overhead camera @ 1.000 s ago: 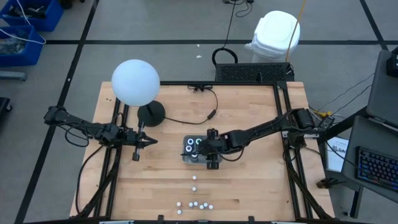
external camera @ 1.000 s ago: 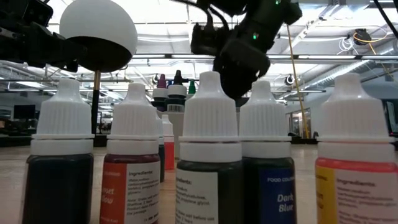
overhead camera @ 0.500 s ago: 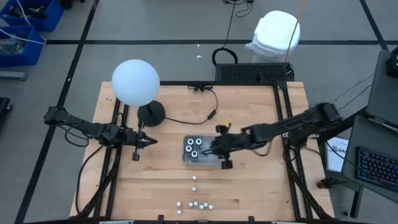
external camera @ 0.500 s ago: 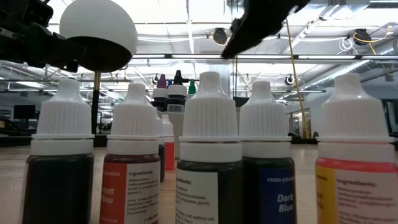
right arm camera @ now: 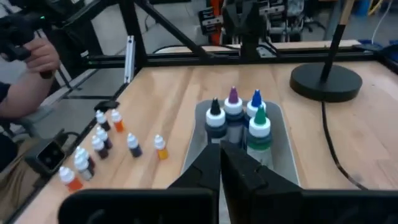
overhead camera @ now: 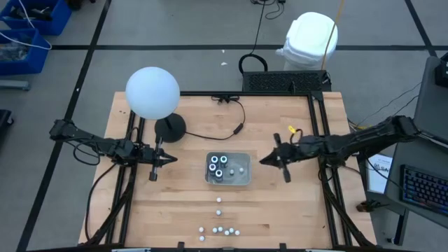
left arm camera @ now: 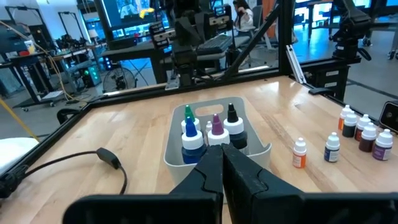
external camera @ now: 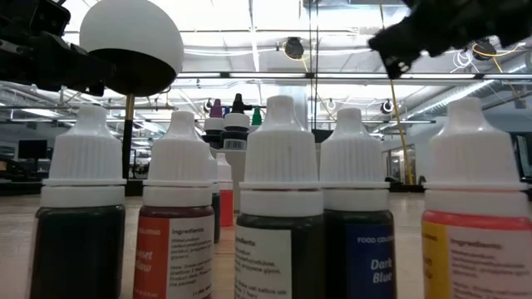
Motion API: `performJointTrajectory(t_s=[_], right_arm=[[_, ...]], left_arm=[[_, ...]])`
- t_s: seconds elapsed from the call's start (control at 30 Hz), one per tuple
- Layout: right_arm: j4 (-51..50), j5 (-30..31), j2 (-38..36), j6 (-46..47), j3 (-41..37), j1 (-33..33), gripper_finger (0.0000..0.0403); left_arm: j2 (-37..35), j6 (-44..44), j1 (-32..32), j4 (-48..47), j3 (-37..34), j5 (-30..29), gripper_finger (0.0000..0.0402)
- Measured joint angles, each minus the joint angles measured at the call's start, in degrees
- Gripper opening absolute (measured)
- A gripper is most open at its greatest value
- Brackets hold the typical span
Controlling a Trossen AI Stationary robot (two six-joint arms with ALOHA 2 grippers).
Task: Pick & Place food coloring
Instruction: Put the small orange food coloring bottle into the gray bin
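A clear grey tray [overhead camera: 242, 179] sits mid-table. In it stand several food coloring bottles [right arm camera: 233, 102] with black, purple, blue and green tips. More small white-capped bottles [overhead camera: 218, 229] stand loose near the table's near edge, and they fill the low view [external camera: 280, 208] close up. My left gripper [overhead camera: 173, 159] hovers shut to the left of the tray, pointing at it. My right gripper [overhead camera: 262, 162] hovers shut to the right of the tray, also pointing at it. Neither holds anything.
A lamp with a white globe [overhead camera: 152, 92] and a round black base [overhead camera: 170, 128] stands at the far left, its cable [overhead camera: 231, 133] trailing behind the tray. Two single bottles [overhead camera: 218, 206] stand between the tray and the near cluster. A person's hand [right arm camera: 37, 59] shows beyond the table.
My right gripper has drawn back from over the tray toward the table's right edge, rising out of the low view's centre. The tray and its bottles have stayed in place.
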Motion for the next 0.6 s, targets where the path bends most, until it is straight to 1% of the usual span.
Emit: performJointTrajectory(t_s=[0.07, 0.2, 0.3, 0.43, 0.6], right_arm=[[0.5, 0.7, -3.7, -0.9, -3.1, 0.3, 0.0003], [2.5, 4.9, -10.4, -2.6, -8.8, -0.7, 0.0001], [5.6, 4.8, -13.8, -2.6, -12.2, -2.2, 0.0001], [7.1, 4.6, -15.8, -2.8, -15.3, -2.4, 0.0001], [7.0, 4.8, -15.9, -2.7, -17.8, -2.4, 0.0001]], left_arm=[[0.0, -0.2, 0.0, 0.0, 0.0, -0.2, 0.0008], [0.0, 0.1, 0.0, -0.1, 0.0, -0.2, 0.0008], [0.0, 0.6, 0.0, -0.7, 0.0, -0.3, 0.0008], [0.0, 0.4, 0.0, -0.8, 0.0, -0.3, 0.0008], [0.0, -0.7, 0.0, -1.1, 0.0, -0.3, 0.0008]])
